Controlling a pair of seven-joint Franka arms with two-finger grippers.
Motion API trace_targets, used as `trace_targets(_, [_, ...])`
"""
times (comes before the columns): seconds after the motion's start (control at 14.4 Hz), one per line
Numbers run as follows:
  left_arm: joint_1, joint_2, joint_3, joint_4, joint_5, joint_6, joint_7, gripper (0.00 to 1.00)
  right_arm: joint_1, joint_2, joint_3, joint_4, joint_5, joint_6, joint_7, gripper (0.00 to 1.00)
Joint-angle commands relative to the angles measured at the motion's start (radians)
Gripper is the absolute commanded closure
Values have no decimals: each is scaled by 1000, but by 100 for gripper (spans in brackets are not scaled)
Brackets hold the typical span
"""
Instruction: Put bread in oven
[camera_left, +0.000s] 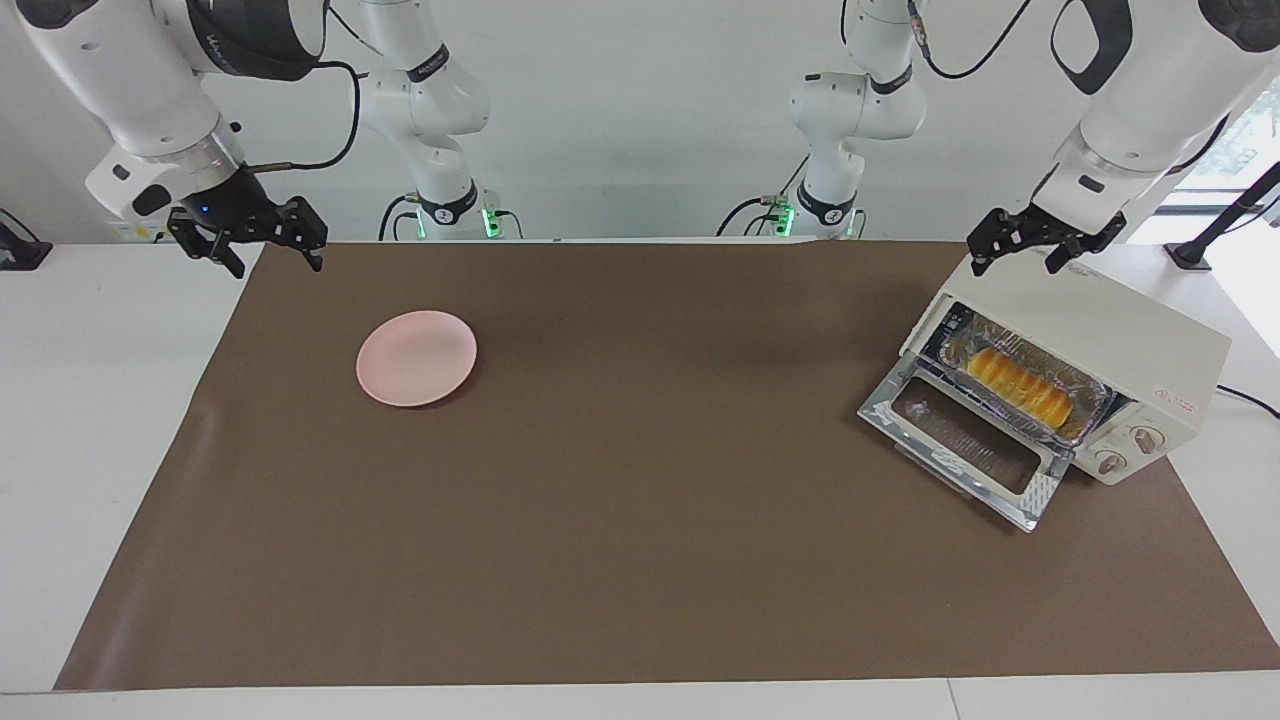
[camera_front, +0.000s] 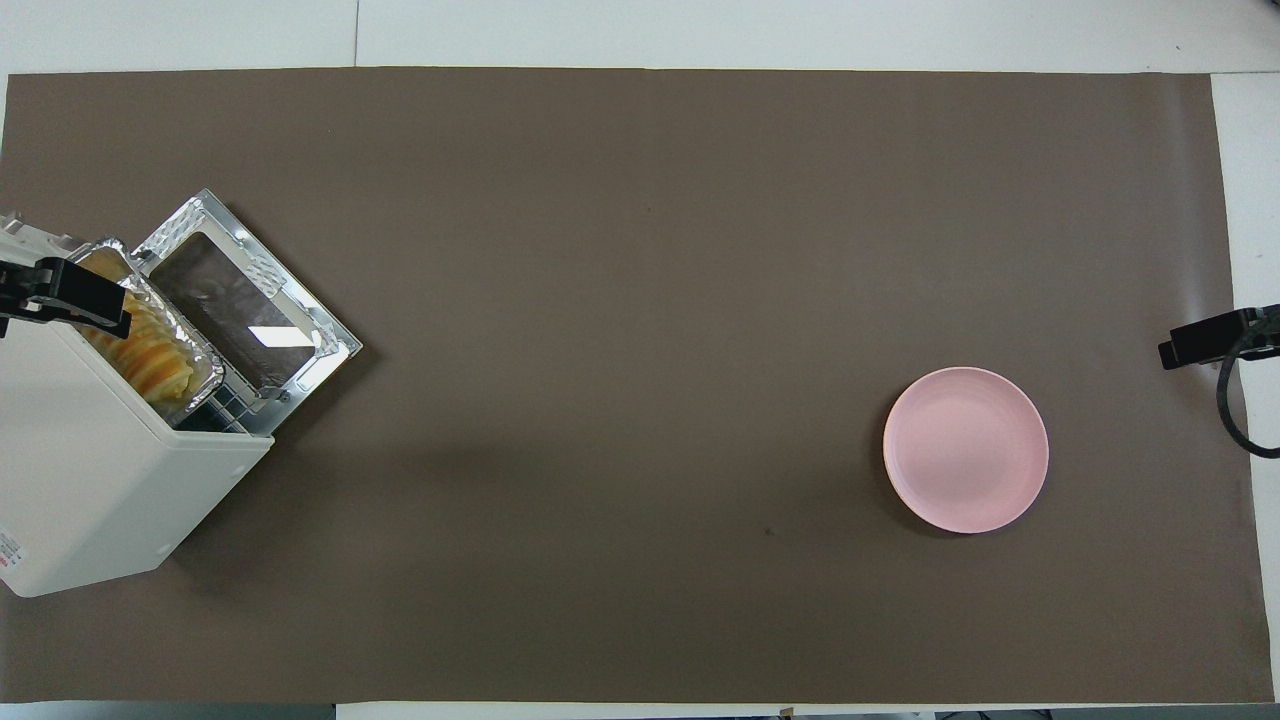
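Observation:
The cream-white oven (camera_left: 1100, 320) stands at the left arm's end of the table with its glass door (camera_left: 960, 440) dropped open. The yellow-orange bread (camera_left: 1020, 385) lies in a silver foil tray (camera_left: 1090, 420) inside the oven, on the rack. It also shows in the overhead view (camera_front: 150, 350), with the oven (camera_front: 90, 460) around it. My left gripper (camera_left: 1015, 262) hangs open and empty just over the oven's top, and shows in the overhead view (camera_front: 60, 290). My right gripper (camera_left: 277, 262) is open and empty over the mat's edge at the right arm's end.
A round pink plate (camera_left: 416, 357) lies bare on the brown mat (camera_left: 640, 520) toward the right arm's end; it also shows in the overhead view (camera_front: 965, 448). The oven's open door (camera_front: 240, 300) juts out over the mat.

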Motion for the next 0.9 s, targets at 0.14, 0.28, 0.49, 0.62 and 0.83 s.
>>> trace_targets(0.14, [134, -12, -138, -32, -19, -4, 14, 0, -6, -12, 8, -5, -11, -15, 13, 0])
trace_targets(0.28, [142, -13, -138, -26, -33, -1, 11, 0, -6, -12, 8, -5, -13, -15, 13, 0])
trace_targets(0.49, [148, -45, -135, -23, -44, -12, -1, 0, -6, -12, 8, -5, -13, -15, 13, 0])
trace_targets(0.62, [138, -55, -138, -29, -44, -18, -4, 0, -6, -12, 8, -5, -13, -15, 13, 0])
trace_targets(0.83, [136, -67, -146, -57, -44, -11, -6, 0, -6, -12, 8, -5, -13, -15, 13, 0])
